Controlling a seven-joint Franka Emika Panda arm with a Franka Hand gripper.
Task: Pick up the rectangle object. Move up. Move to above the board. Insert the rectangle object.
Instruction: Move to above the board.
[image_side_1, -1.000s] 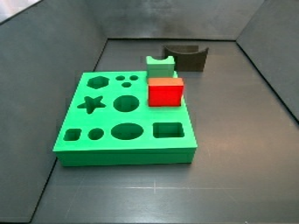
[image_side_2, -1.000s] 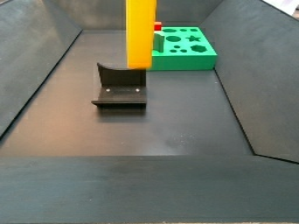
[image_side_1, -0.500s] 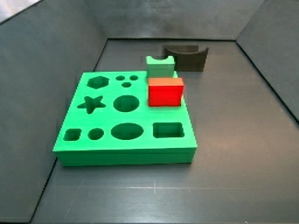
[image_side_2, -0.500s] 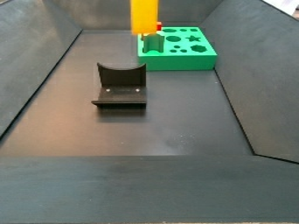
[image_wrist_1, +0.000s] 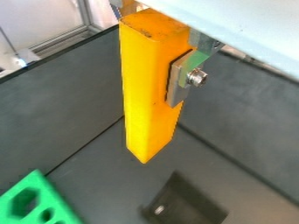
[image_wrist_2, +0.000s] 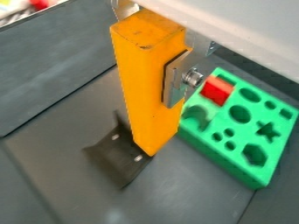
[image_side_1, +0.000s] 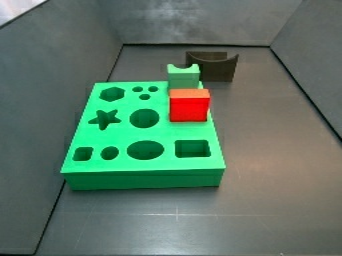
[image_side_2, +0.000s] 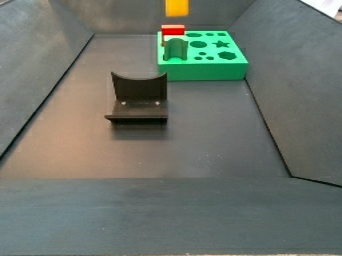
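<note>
The gripper (image_wrist_2: 167, 77) is clamping the rectangle object (image_wrist_2: 149, 83) upright, high above the fixture (image_wrist_2: 121, 154) and beside the board (image_wrist_2: 239, 124), probably so its lower end is clearing everything.

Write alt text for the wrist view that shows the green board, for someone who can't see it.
The gripper holds the rectangle object, a long orange-yellow bar, upright in the air between its silver fingers. Below it on the dark floor sits the fixture, and beside that the board with a red cube on it.
</note>
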